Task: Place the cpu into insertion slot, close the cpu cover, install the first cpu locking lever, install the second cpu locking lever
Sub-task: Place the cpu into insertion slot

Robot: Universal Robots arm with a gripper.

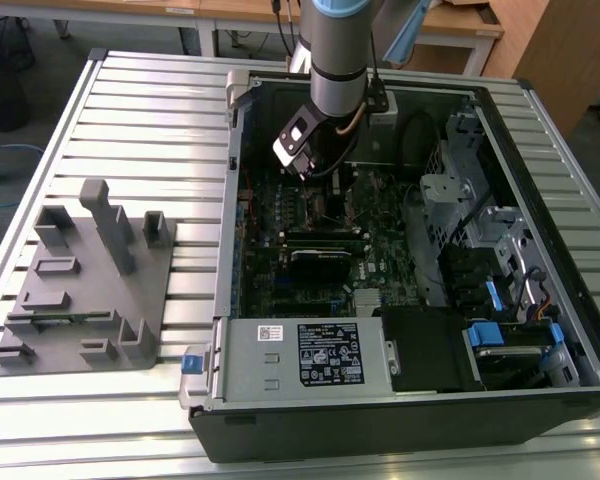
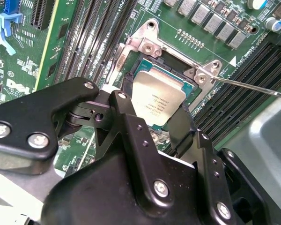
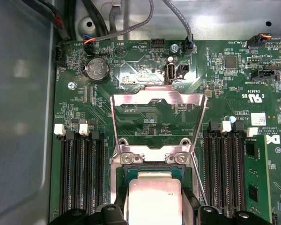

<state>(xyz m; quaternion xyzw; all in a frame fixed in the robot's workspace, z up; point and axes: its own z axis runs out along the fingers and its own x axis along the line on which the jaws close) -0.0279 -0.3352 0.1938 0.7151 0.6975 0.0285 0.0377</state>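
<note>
In both wrist views my gripper (image 2: 152,117) (image 3: 153,213) is low over the insertion slot (image 2: 167,59), its dark rim set in green board. The black fingers (image 2: 125,108) press on two opposite edges of the cpu (image 2: 157,96) (image 3: 153,197), a pale silver square chip lying in or just above the slot. The cpu cover (image 3: 157,96), a thin silver frame with a square cut-out, is swung open behind the slot on its hinge. A thin wire locking lever (image 2: 255,87) (image 3: 199,180) stands free beside it. In the exterior view the gripper (image 1: 320,170) reaches down into the open computer case.
Long black memory slots (image 3: 79,173) (image 3: 225,171) flank the socket on both sides. A grey power supply box (image 1: 300,355) lies along the case's near wall, with a drive cage (image 1: 480,230) at the exterior view's right. A grey parts fixture (image 1: 80,280) rests on the slatted table outside the case.
</note>
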